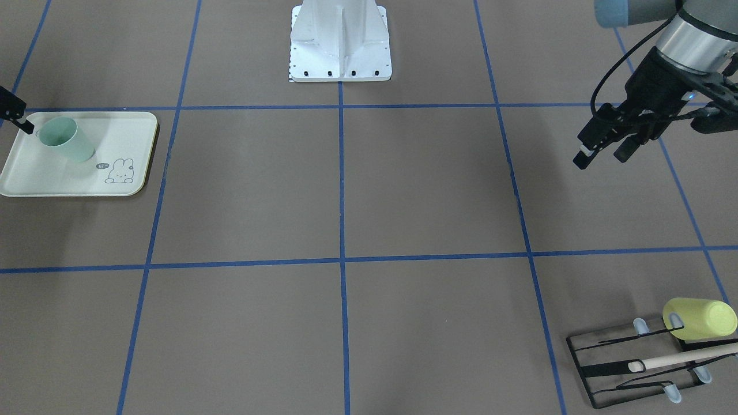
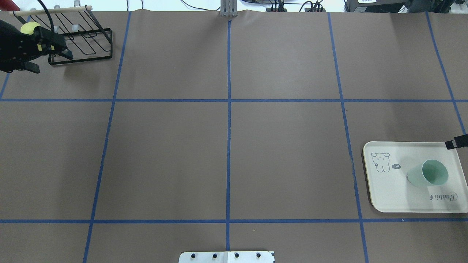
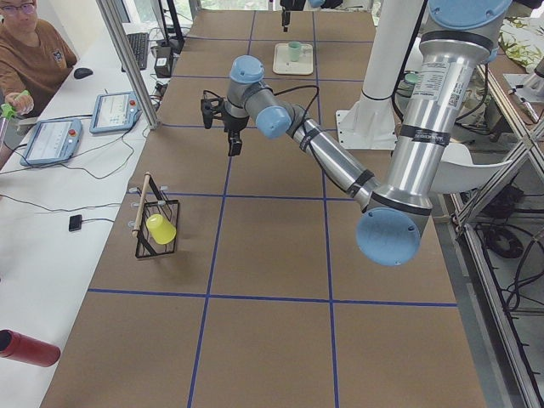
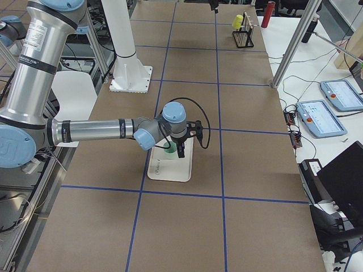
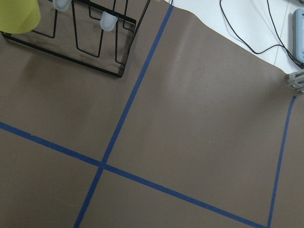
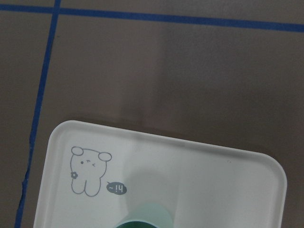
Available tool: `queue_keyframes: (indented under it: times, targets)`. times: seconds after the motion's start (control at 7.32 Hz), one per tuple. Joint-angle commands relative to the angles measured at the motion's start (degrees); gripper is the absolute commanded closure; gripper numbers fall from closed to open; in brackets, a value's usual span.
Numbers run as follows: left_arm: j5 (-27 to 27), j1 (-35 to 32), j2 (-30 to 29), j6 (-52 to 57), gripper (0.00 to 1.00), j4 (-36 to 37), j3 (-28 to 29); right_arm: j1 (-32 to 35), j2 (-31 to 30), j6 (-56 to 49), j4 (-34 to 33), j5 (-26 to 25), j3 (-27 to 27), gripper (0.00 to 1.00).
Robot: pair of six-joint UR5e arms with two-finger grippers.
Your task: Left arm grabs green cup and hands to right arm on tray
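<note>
The left jaws stand wide apart with nothing between them. They hang in the air off the end of the left arm [image 1: 686,34], well apart from the tray [image 2: 387,197], at the other end of the tabletop [image 2: 285,153].

Of the right jaws only one black fingertip [image 2: 455,143] shows in the overhead and front views, but the side view shows that they are wide apart. The right arm [image 4: 96,129] reaches out low and holds them above the tray, beside the green cup [image 2: 427,174] and not touching it.

The green cup stands free on the tray, mouth up, between the bunny drawing [image 2: 380,162] and the "Rabbit" script. The tray lies flat on the tabletop.

Far from the tray, at the corner near the left arm, sits a black wire rack [image 1: 599,369]. A yellow cup [image 1: 700,319] hangs on one of its prongs, mouth towards the rack, and a pale wooden rod [image 1: 686,357] lies across the wires. The left jaws hover near this rack – on the side of it nearer the tray – and touch neither rack nor yellow cup.
</note>
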Motion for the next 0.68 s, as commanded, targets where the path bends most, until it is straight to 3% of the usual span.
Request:
queue_keyframes:
  times: [0.0, 0.27, 0.55]
  targets:
    - [-0.12, -6.06, 10.11, 24.31, 0.00, 7.31, -4.80, 6.98, 2.98, -6.08, -6.80, 1.98, -0.46, 0.00]
    - [-0.65, -9.77, 19.01, 40.27, 0.00, 7.50, -4.56, 13.49, 5.02, -15.38, -15.62, 3.31, -0.64, 0.00]
    - [-5.54, -16.08, 24.47, 53.97, 0.00, 7.50, -1.76, 16.06, 5.20, -16.75, -17.49, 3.05, -0.81, 0.00]
